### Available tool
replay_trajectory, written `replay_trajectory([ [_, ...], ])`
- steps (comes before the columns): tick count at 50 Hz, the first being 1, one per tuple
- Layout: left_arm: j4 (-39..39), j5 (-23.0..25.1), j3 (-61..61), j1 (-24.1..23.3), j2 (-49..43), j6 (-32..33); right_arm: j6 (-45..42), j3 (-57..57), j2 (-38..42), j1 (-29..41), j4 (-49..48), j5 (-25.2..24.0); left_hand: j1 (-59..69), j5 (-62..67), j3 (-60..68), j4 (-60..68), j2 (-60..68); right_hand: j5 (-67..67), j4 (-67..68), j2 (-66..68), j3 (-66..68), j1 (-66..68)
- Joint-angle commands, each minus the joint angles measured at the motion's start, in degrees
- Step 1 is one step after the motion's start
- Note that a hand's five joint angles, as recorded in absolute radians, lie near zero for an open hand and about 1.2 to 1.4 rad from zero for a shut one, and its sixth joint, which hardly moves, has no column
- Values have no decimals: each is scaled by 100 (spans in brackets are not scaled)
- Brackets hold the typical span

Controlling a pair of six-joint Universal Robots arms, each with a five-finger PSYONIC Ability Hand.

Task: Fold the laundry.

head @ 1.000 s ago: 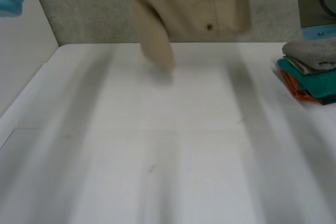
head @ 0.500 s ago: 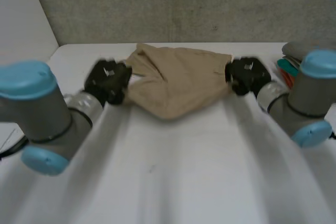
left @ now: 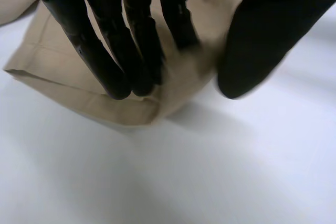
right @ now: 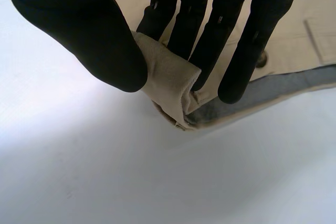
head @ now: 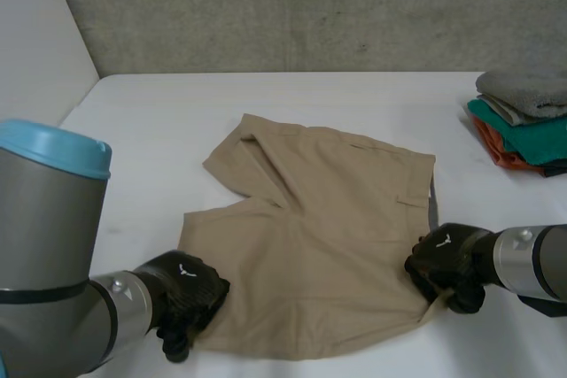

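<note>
Tan shorts [head: 319,245] lie spread flat on the white table [head: 151,130], one leg folded over at the far left. My left hand [head: 182,294] rests on their near left corner. In the left wrist view its straight fingers [left: 131,35] lie on the hem [left: 63,72] with the thumb standing apart, so the hand is open. My right hand [head: 447,263] is at the near right corner. In the right wrist view its thumb [right: 89,30] and fingers pinch a bunched fold of the tan cloth [right: 168,85], just above the table.
A stack of folded clothes [head: 527,126], grey on teal on orange, sits at the table's right edge. A grey wall [head: 310,6] runs along the back. The table's left edge slants beside my left arm [head: 44,245].
The shorts were swinging in the air at the back of the table. Both hands have drawn them toward the near edge and laid them flat. The left thumb has come away from the fingers.
</note>
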Motion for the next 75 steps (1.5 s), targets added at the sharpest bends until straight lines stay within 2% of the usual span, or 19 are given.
replay_trajectory([
  [1, 29, 96, 698, 119, 0, 68, 85, 202, 143, -82, -465, -125, -4566, -4754, -4768, -4783, -4688, 1208, 1143, 1233, 1170, 1654],
  [8, 1100, 140, 1674, 496, -483, 305, 253, 237, 179, -73, -755, -143, -4791, -4980, -4994, -5009, -4914, 1208, 1143, 1233, 1170, 1654],
  [10, 1575, 254, 2148, 690, -965, 481, 332, 246, 179, -64, -870, -143, -4791, -4980, -4994, -5009, -4914, 1208, 1143, 1233, 1170, 1654],
  [14, 1910, 605, 3141, 892, -1914, 710, 420, 281, 179, -29, -1010, -143, -4032, -4221, -4235, -4250, -4155, 1208, 1143, 1233, 1170, 1654],
  [20, 1551, 1167, 5019, 1085, -3442, 771, 437, 369, 240, -29, -1239, -143, -3090, -3278, -3292, -3307, -3212, 1208, 1143, 1233, 1170, 1654],
  [29, 847, 1818, 7237, 1077, -5088, 789, 429, 448, 443, -20, -1529, -116, -3071, -3260, -3274, -3289, -3194, 1208, 1143, 1233, 1170, 1654],
  [38, 311, 1617, 8706, 1051, -6029, 1009, 402, 527, 548, -55, -1696, -108, -3038, -3227, -3241, -3256, -3161, 1208, 1143, 1233, 1170, 1654],
  [41, 91, 1450, 9005, 1016, -6214, 1219, 393, 527, 531, -82, -1740, -108, -1864, -2053, -2067, -2082, -1987, 1208, 1143, 1233, 1170, 1654],
  [46, -102, 1274, 9032, 928, -6328, 1755, 411, 501, 496, -108, -1749, -134, 137, -51, -65, -80, 15, 1208, 1143, 1233, 1170, 1654],
  [49, -120, 1309, 8900, 884, -6302, 2036, 420, 509, 443, -126, -1758, -134, 2171, 1983, 1969, 1954, 2049, 1208, 1143, 1233, 1170, 1654],
  [54, -103, 1221, 8427, 787, -5943, 1976, 420, 545, 408, -152, -1828, -108, 2209, 2020, 2006, 1991, 2086, 1208, 1143, 1233, 1170, 1654],
  [58, 38, 1098, 7575, 936, -5363, 1765, 411, 580, 408, -152, -1837, -108, 2209, 2020, 2006, 1991, 2086, 1208, 1143, 1233, 1170, 1654],
  [63, 722, 493, 6258, 1191, -4617, 1747, 393, 615, 408, -91, -1828, -108, 2209, 2020, 2006, 1991, 2086, 1208, 1143, 1233, 1170, 1654],
  [69, 1320, -97, 5175, 1253, -4018, 1966, 420, 676, 294, 32, -1810, -108, 2209, 2020, 2006, 1991, 2086, 1208, 1143, 1233, 1170, 1654],
  [75, 1462, -106, 4945, 1077, -3877, 1923, 499, 747, 171, 182, -1846, -108, 2209, 2020, 2006, 1991, 2086, 1208, 1143, 1233, 1170, 1654],
])
